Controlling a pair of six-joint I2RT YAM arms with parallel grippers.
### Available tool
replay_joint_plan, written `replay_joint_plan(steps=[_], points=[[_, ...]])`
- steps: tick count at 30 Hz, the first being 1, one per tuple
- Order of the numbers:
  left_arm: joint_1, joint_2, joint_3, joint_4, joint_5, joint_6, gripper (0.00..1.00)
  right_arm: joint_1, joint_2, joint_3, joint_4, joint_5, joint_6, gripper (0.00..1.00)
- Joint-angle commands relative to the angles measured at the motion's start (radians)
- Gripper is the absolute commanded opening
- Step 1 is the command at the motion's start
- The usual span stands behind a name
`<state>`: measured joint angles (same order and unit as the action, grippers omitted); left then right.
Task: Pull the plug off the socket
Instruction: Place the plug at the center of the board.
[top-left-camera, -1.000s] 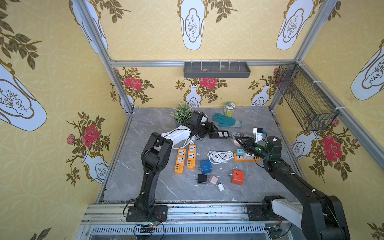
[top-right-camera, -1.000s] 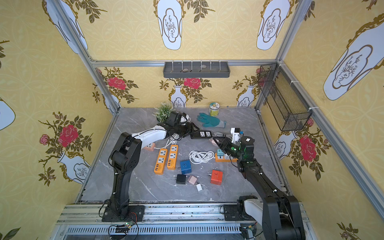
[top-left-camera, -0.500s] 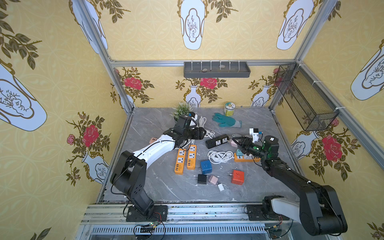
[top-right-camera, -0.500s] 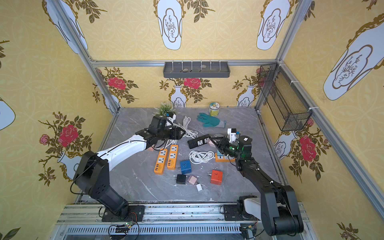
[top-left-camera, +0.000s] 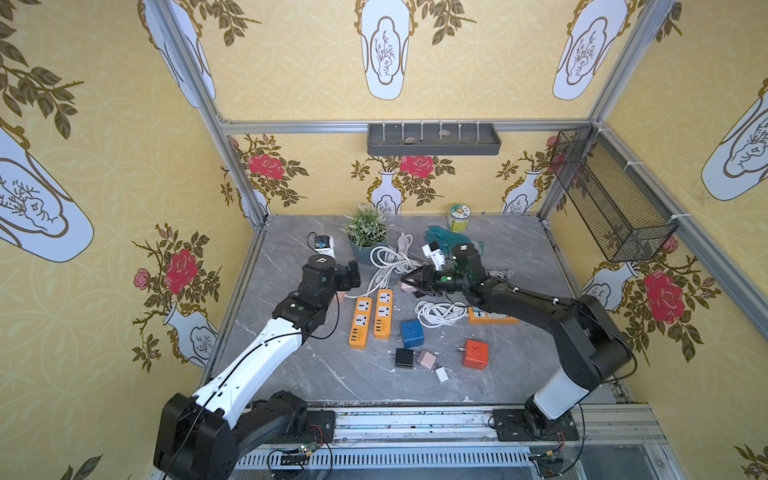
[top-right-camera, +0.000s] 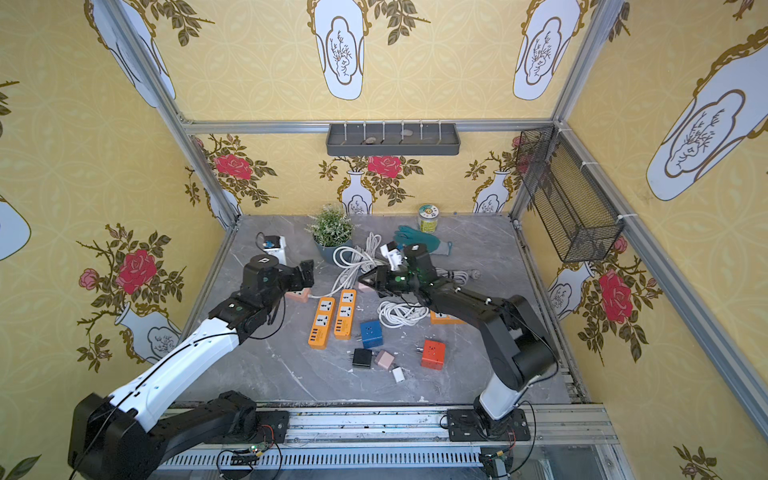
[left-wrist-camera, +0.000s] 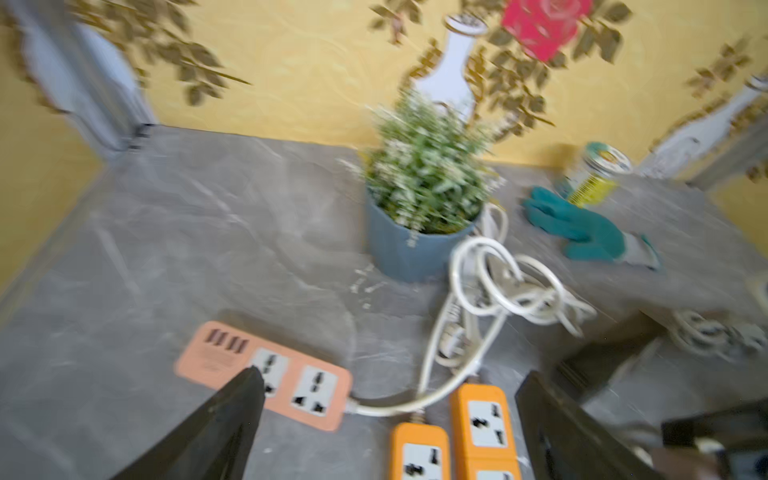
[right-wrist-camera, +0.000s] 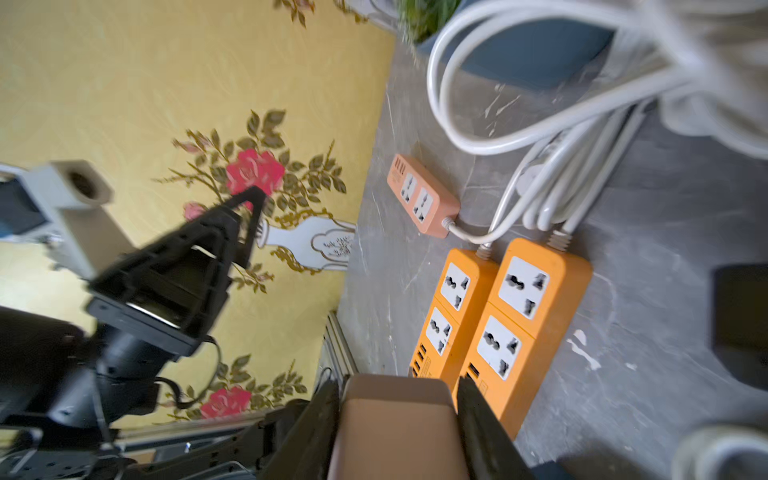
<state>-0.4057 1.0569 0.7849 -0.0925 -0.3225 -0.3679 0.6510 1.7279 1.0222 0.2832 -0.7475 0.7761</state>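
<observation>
A tan-pink plug sits between the fingers of my right gripper, which is shut on it and holds it in the air above the orange power strips. Both top views show this gripper over the middle of the table. The black socket strip is mostly hidden under my right arm. A black block on the table at the edge of the right wrist view looks like part of it. My left gripper stands open and holds nothing, above a pink power strip.
Two orange power strips lie side by side mid-table. White cable coils lie nearby. Toward the front are a blue cube, a red cube and small adapters. At the back stand a potted plant, a green glove and a jar.
My left gripper has opened, let go of the black strip and drawn back to the left. My right gripper has moved left with the plug in it.
</observation>
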Motion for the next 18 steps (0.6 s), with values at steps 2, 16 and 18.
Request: replay_joint_plan(steps=[2, 16, 18], points=[[0.04, -0.12, -0.03, -0.029, -0.185, 0.044, 1.0, 0.117, 0.212, 0.267, -0.244, -0.001, -0.178, 0.34], [0.045, -0.329, -0.056, -0.042, -0.265, 0.115, 1.0, 0.315, 0.853, 1.253, -0.836, 0.019, -0.404, 0.43], [0.044, -0.333, -0.059, -0.044, -0.26, 0.109, 1.0, 0.325, 0.875, 1.292, -0.845, 0.032, -0.407, 0.48]])
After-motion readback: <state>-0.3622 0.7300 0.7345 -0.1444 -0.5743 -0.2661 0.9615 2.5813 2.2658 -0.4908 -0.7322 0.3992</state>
